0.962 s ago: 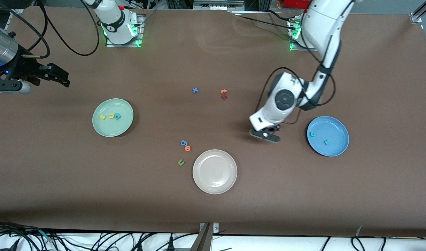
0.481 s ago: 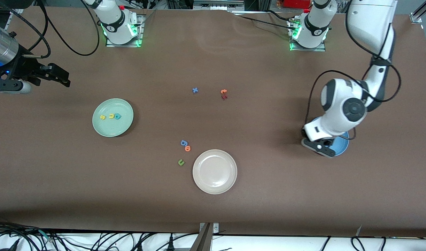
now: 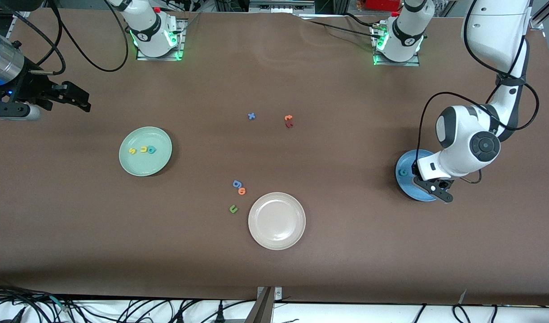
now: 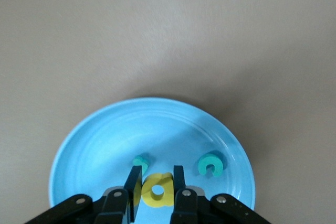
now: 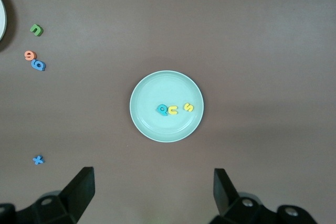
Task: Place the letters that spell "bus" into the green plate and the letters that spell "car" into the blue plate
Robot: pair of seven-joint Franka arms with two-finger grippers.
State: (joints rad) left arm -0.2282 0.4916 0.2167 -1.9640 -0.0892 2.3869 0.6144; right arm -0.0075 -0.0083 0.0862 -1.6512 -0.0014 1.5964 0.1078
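I work in a robotics lab. My two white arms are bolted to metal base plates with green lights glowing at them, along one edge of a long bench covered in a plain brown mat. Black cables loop across the bench corner near my right arm's base, and more cables and plugs tangle along the opposite edge, beside an aluminium frame post.

Spare letters and one plate on the brown table

A beige plate sits nearest the camera; beside it a green u, orange o, blue g; farther off, a blue x, orange t, dark red letter.
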